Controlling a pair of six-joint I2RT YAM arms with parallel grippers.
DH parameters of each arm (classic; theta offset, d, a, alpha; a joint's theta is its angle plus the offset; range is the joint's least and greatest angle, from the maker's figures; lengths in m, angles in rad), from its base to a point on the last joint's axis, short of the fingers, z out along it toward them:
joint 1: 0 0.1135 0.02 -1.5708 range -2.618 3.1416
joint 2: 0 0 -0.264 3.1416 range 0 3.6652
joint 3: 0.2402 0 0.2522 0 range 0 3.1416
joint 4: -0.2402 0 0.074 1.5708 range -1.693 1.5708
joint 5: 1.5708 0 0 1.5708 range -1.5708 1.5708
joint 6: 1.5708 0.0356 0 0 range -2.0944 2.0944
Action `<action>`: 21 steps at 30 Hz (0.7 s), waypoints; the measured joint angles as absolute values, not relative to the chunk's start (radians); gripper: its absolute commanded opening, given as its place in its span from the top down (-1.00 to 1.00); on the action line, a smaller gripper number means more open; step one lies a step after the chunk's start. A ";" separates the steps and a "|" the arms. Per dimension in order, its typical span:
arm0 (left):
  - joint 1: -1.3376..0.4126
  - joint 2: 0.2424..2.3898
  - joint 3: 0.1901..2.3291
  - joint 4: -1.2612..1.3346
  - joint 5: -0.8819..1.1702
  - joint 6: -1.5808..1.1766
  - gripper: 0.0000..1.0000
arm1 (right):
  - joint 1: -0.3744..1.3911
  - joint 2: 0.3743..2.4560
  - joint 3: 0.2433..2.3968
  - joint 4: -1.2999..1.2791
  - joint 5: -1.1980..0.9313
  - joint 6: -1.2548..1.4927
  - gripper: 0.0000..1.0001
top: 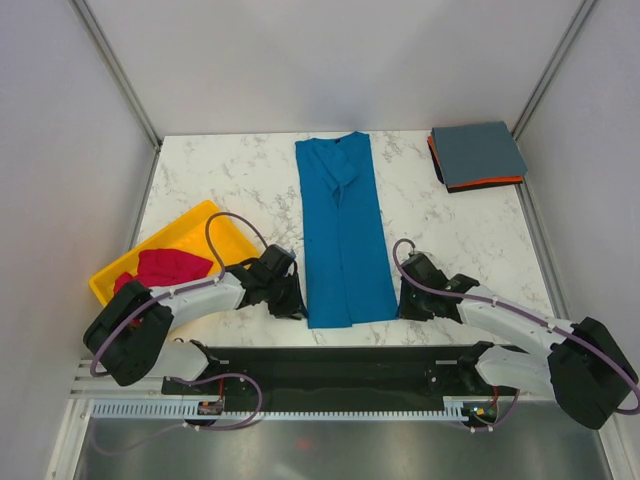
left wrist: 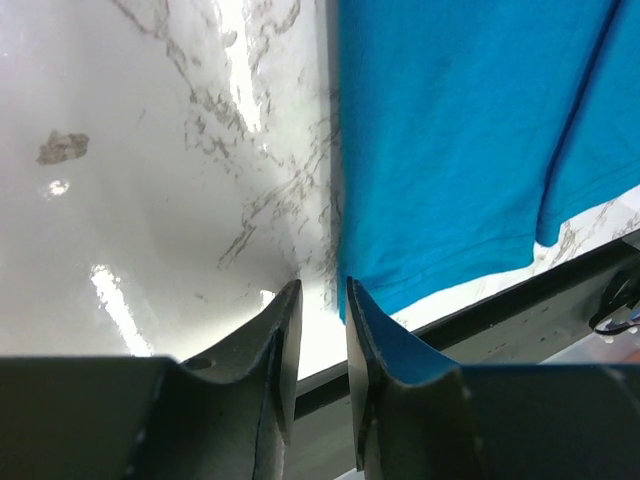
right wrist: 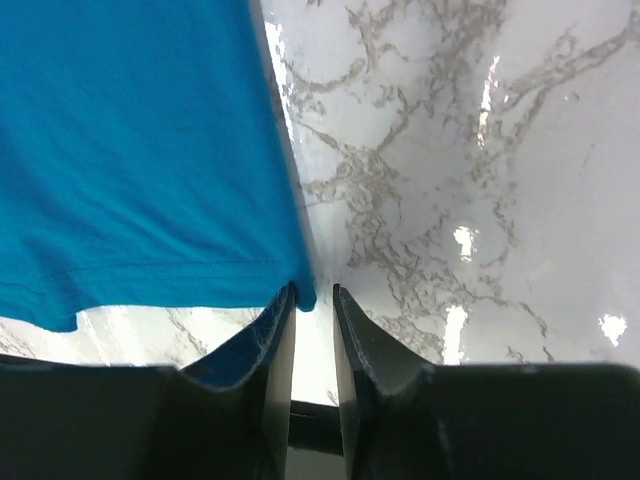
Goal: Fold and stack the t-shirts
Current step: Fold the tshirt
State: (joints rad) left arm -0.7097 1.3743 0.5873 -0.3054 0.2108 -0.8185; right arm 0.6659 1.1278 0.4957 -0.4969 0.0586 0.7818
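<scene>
The bright blue t-shirt (top: 343, 235) lies folded into a long strip down the middle of the table, hem at the near edge. My left gripper (top: 293, 305) sits at its near left corner, jaws a narrow gap apart, with the corner of the blue t-shirt (left wrist: 450, 140) just off the tip of the gripper (left wrist: 322, 290). My right gripper (top: 405, 305) sits at the near right corner, jaws a narrow gap apart. There the corner of the blue t-shirt (right wrist: 130, 150) touches the gripper (right wrist: 313, 292) at the left fingertip. The magenta-red t-shirt (top: 165, 267) lies crumpled in the tray.
A yellow tray (top: 200, 212) stands at the near left. A folded slate grey-blue t-shirt (top: 478, 155) lies on a folded orange one (top: 490, 183) at the far right corner. White walls enclose the marble table (top: 220, 180). A black rail (top: 330, 365) runs along the near edge.
</scene>
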 measured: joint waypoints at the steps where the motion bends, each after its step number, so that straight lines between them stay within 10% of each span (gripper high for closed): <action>1: -0.710 1.367 0.586 -0.313 0.211 -0.818 0.32 | 0.666 1.119 0.497 -0.510 0.062 0.782 0.42; 16: -0.715 1.340 0.582 -0.339 0.223 -0.818 0.17 | 0.690 1.165 0.567 -0.554 0.059 0.770 0.42; 21: -0.717 1.382 0.582 -0.302 0.256 -0.821 0.47 | 0.695 1.203 0.567 -0.553 0.071 0.763 0.61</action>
